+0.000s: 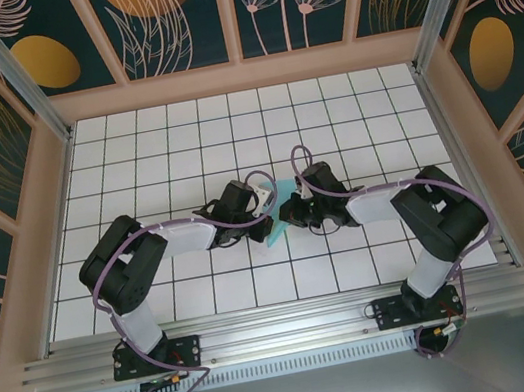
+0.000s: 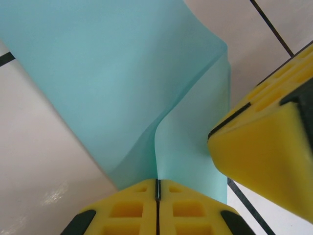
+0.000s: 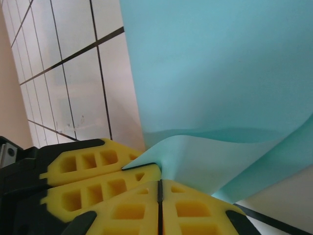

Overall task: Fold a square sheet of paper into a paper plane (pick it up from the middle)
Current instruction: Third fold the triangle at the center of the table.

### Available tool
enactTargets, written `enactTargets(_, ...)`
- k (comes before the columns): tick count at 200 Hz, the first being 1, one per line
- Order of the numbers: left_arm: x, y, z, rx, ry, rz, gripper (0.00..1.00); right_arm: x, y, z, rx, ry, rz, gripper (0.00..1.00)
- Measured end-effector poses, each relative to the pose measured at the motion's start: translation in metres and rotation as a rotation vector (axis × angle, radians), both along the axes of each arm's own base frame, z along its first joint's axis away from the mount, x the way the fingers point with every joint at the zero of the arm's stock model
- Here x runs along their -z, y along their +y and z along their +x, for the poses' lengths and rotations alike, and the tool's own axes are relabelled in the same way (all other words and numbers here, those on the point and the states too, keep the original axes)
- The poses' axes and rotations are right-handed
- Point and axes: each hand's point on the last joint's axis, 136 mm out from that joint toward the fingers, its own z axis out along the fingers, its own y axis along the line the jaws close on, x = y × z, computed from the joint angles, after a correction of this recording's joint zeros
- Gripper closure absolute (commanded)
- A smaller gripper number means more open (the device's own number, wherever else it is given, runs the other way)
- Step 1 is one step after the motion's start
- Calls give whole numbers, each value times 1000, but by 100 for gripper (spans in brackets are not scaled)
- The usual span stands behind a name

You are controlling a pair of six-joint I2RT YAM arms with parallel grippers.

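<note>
In the left wrist view the left gripper (image 2: 157,192) has its two yellow foam fingers (image 2: 127,211) pressed flat together, with only a thin dark seam between them. The square sheet of paper (image 2: 122,73) comes straight up out of that seam, so the grip is a pinch on the paper's lower edge. From the pinch a curved fold line climbs through the light cyan sheet, one layer sweeping up and left and a second layer standing just to the right of it. The yellow pad of the right gripper (image 2: 266,156) sits close beside that second layer at the picture's right side; whether it touches there cannot be told. In the right wrist view the right gripper's own pads are likewise closed on each other with the sheet behind their tips, not in the seam, and the paper fans up and to the right from there in two overlapping layers. The other gripper's yellow fingers lie just left of these pads, pointing at the same corner of the sheet. From above, the two grippers meet nose to nose near the middle of the white gridded table (image 1: 181,139), and the paper shows as a small cyan wedge between and just below them, held off the tiles at the pinched end. Both arms reach inward from their bases at the near edge.
</note>
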Motion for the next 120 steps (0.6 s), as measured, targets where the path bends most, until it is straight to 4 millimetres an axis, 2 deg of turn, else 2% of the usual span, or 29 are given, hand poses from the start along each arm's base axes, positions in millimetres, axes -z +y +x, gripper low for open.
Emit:
enactTargets(80,0,0,0,0,0,1,90,20,-3,-3,4,42,-36,90)
enactTargets(120,1,1,1,-6,-3,8,90,21,-3,-2,5,44,-38,91)
